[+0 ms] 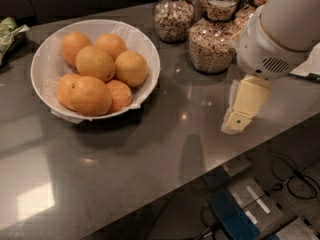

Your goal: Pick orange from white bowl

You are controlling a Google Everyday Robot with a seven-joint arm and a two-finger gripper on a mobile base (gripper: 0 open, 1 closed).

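**Entry: risks noted before the grasp**

- Gripper (235,123): cream-coloured, carried on a white arm (280,34). It is held low over the right part of the counter (165,149), close to the near edge. Nothing is seen held in it. Whether it is released or clenched cannot be told.
- Orange (90,95): the largest fruit, with its stem dot turned leftward. It is lodged at the near side of the white bowl (47,69), which is set toward the far-left corner of the counter, well apart from the gripper.
- Other oranges (131,68): piled behind and to the right of it, with two pressed against it.
- Glass jars (212,39): ranged along the far edge, just beside the arm.

Hazards, as judged:

1. A neighbouring orange may be taken by mistake, since the nearer fruit lies between the gripper and the target.
2. The round, dimpled peel may be squeezed out of a grasp that is placed off-centre, and the pile disturbed.
3. Fruit may be rolled over the low rim toward the near edge if the heap is nudged.
4. The crinkled paper lining (65,115) may be caught and dragged up with the fruit.
5. The bowl may be pushed along the smooth counter if the rim is struck on approach.
6. A jar may be clipped if the arm is swung wide along the far edge
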